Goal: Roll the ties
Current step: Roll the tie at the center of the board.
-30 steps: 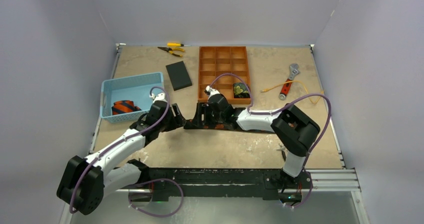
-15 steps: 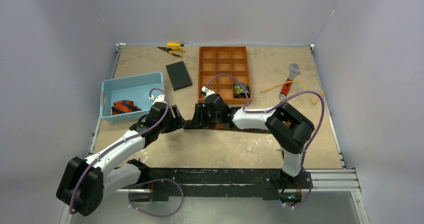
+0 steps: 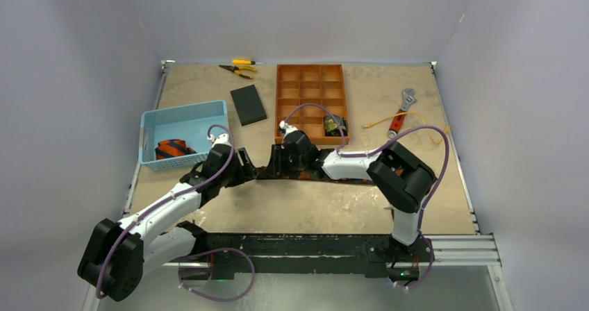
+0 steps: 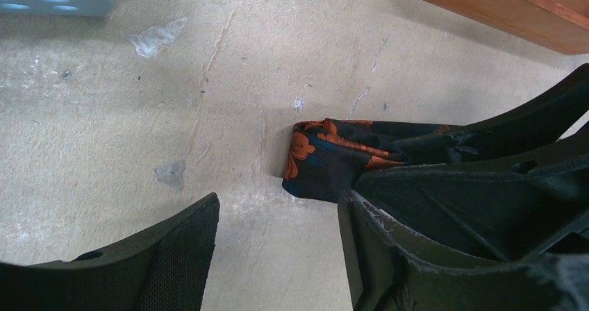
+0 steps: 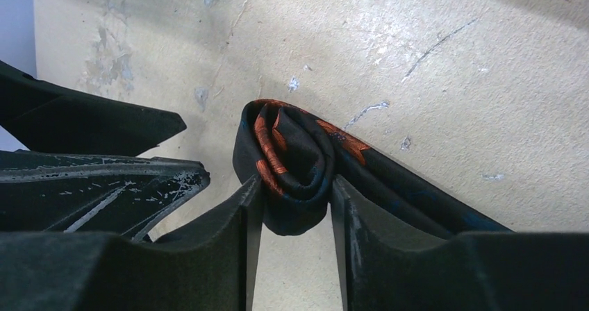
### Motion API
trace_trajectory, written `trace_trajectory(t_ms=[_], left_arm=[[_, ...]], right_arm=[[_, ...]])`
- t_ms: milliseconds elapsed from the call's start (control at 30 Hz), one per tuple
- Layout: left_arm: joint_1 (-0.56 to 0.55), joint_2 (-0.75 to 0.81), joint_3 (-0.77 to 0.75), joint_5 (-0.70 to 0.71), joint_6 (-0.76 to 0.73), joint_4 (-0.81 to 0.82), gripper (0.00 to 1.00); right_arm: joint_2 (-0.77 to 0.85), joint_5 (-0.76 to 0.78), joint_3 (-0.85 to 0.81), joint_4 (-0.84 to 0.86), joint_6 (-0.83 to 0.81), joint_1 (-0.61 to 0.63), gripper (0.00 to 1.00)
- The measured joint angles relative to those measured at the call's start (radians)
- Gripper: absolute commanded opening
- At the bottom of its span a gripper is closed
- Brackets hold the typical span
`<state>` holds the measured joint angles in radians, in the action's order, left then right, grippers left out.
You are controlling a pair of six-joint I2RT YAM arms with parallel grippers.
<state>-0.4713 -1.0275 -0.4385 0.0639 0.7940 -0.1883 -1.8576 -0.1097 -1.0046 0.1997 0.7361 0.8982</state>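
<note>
right pincer (image 5: 292,203) clenched on rolled end of orange-marked tie (image 5: 295,151); left pincer (image 4: 278,255) released beside it. Fabric looks soft, light, slippery; may unroll, so hold across the coil.

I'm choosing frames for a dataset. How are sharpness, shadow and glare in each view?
Top view: even light, sharp, but the dark tie hardly stands out. Left wrist view: tie crisp, soft shadow beneath the tray. Right wrist view: tie sharp, mild glare on the table.
</note>
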Motion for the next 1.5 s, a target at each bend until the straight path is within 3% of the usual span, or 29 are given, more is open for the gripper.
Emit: trace_trajectory(t_ms=[267, 433, 733, 1133, 1500], left_arm=[[0.000, 0.000, 0.007, -0.009, 0.000, 0.012, 0.61], [0.000, 0.000, 0.013, -0.013, 0.002, 0.024, 0.61], [0.000, -0.008, 0.042, -0.041, 0.023, 0.080, 0.61], [0.010, -0.064, 0.041, -0.074, 0.030, 0.127, 0.60], [0.153, -0.169, -0.003, -0.256, 0.003, 0.147, 0.57]], right_arm=[[-0.003, -0.046, 0.000, 0.014, 0.004, -0.010, 0.18], [-0.003, -0.141, 0.015, 0.080, 0.024, -0.056, 0.12], [-0.087, -0.332, 0.077, 0.249, 0.103, -0.152, 0.10], [-0.155, -0.417, 0.124, 0.421, 0.181, -0.153, 0.11], [-0.183, -0.433, 0.143, 0.517, 0.206, -0.154, 0.11]])
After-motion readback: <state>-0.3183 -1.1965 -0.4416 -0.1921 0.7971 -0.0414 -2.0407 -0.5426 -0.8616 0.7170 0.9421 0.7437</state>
